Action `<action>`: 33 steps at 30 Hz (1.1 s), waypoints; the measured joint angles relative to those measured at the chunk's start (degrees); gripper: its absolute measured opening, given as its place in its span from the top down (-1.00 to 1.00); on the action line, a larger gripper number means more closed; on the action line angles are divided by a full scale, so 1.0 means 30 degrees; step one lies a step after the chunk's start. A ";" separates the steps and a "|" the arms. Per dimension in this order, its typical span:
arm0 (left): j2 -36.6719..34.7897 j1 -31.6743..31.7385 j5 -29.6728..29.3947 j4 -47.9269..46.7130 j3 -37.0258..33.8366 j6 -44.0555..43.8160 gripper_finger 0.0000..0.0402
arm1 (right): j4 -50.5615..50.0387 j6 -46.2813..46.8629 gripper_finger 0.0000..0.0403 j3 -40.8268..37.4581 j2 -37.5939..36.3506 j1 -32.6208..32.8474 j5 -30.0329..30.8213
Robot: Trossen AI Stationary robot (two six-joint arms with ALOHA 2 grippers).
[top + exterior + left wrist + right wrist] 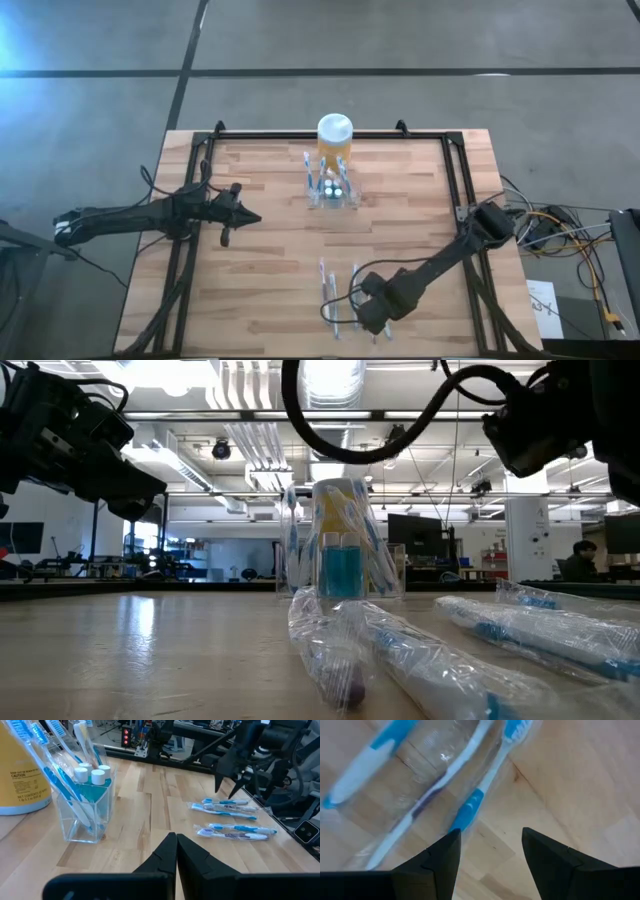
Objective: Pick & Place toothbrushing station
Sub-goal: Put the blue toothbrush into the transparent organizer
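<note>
From above, we see the toothbrushing station (331, 190) at upper centre, touching the yellow jar (334, 143), while our right gripper (372, 316) hangs at lower centre over wrapped toothbrushes (330, 292), seemingly to collect one. The left wrist view shows our left gripper (175, 851) clenched and empty, apparently waiting. In the right wrist view, jaws stand released, beside a wrapped toothbrush (470, 810) without touching.
</note>
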 joint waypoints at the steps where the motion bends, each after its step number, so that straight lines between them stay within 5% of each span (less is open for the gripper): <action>1: 0.0000 -0.0005 0.0002 -0.0006 0.0000 -0.0001 0.94 | 0.0015 -0.0022 -0.02 -0.0042 0.0066 0.0007 0.0000; 16: 0.0015 -0.0001 -0.0003 -0.0019 0.0000 0.0007 0.94 | 0.0672 0.0021 -0.02 -0.0105 -0.1145 0.0167 0.1878; 33: 0.0015 -0.0005 0.0005 -0.0043 0.0000 -0.0029 0.94 | 0.0948 0.0048 0.04 -0.0538 0.0589 0.0539 0.1371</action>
